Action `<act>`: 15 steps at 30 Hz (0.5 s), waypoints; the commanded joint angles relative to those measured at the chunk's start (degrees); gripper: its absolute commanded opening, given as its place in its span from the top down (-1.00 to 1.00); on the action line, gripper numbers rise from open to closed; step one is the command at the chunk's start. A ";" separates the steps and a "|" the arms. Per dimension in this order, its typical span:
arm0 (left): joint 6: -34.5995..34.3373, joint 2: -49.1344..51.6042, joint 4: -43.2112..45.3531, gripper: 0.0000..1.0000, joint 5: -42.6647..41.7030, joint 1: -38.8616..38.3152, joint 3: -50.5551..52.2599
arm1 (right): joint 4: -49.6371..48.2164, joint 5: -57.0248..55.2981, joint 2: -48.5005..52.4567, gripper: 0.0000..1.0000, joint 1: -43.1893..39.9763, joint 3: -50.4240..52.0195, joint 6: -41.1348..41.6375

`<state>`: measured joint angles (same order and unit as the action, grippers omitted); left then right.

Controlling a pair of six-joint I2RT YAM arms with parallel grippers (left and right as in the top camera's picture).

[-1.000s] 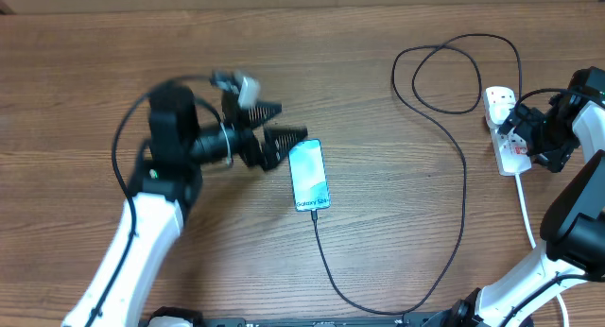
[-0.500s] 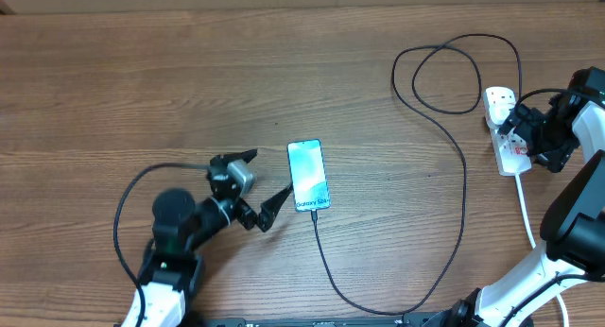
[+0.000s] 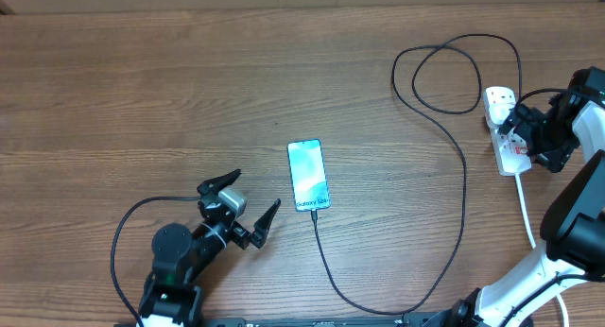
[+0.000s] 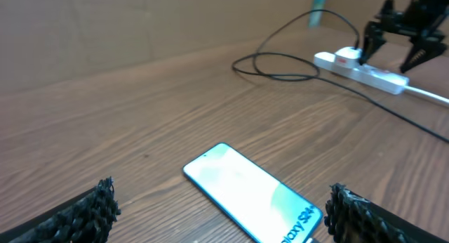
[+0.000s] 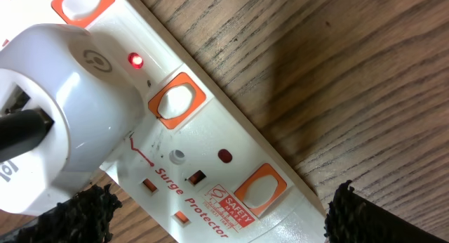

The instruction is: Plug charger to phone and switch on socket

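Two grippers are standing wide open, neither one holding anything. The left gripper point(image 3: 244, 200) is hovering well above the bench point(image 3: 142, 81), with the phone point(image 3: 308, 174) lying flat just ahead of its fingertips, screen up. The charger point(image 3: 464, 185) is trailing from the phone's near end, apparently seated there, and running well away to the socket point(image 5: 231, 180) directly beneath the right gripper point(image 3: 515, 129). A white adapter point(image 5: 63, 81) is sitting in the strip beside a glowing red lamp point(image 5: 135, 60), suggesting power is on. The phone is looking rigid, slick and breakable, best pinched across its long edges. The cable is looking limp and light, so taking it by the stiff connector seems wisest.
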<state>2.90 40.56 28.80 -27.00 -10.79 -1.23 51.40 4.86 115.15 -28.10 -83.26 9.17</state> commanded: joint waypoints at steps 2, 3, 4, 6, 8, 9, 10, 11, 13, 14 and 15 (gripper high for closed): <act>1.16 -5.35 -3.15 -0.99 4.79 0.90 0.96 | -1.27 0.59 0.48 -1.00 0.28 -1.62 0.59; 1.49 -6.54 -4.13 -0.99 4.98 1.42 0.96 | -1.27 0.59 0.48 -1.00 0.28 -1.60 0.59; 1.70 -7.67 -4.98 -0.99 5.03 2.03 0.96 | -1.27 0.59 0.48 -1.00 0.28 -1.62 0.57; 1.86 -9.73 -6.67 -0.99 5.16 3.43 0.96 | -1.27 0.57 0.48 -1.00 0.28 -1.62 0.59; 1.86 -11.96 -9.22 -0.99 5.16 5.09 0.96 | -1.27 0.59 0.48 -1.00 0.28 -1.62 0.57; 1.84 -13.09 -10.86 -0.99 5.16 5.90 0.96 | -1.27 0.57 0.48 -0.99 0.28 -1.62 0.59; 1.84 -14.49 -12.92 -0.99 5.16 6.80 0.96 | -1.27 0.59 0.48 -1.00 0.28 -1.60 0.59; 1.86 -15.74 -14.78 -0.99 5.18 7.58 0.96 | -1.27 0.57 0.48 -1.00 0.28 -1.60 0.59; 1.86 -18.67 -18.82 -0.99 5.44 9.33 0.96 | -1.27 0.59 0.48 -0.99 0.28 -1.62 0.59; 1.86 -20.44 -20.94 -0.99 5.84 10.25 0.96 | -1.27 0.57 0.48 -1.00 0.28 -1.62 0.59; 1.86 -22.03 -22.62 -0.99 6.23 10.93 0.96 | -1.27 0.59 0.48 -1.00 0.28 -1.62 0.59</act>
<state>3.62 22.48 8.43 -22.26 -1.87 -0.47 51.40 4.86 115.15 -28.10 -83.26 9.19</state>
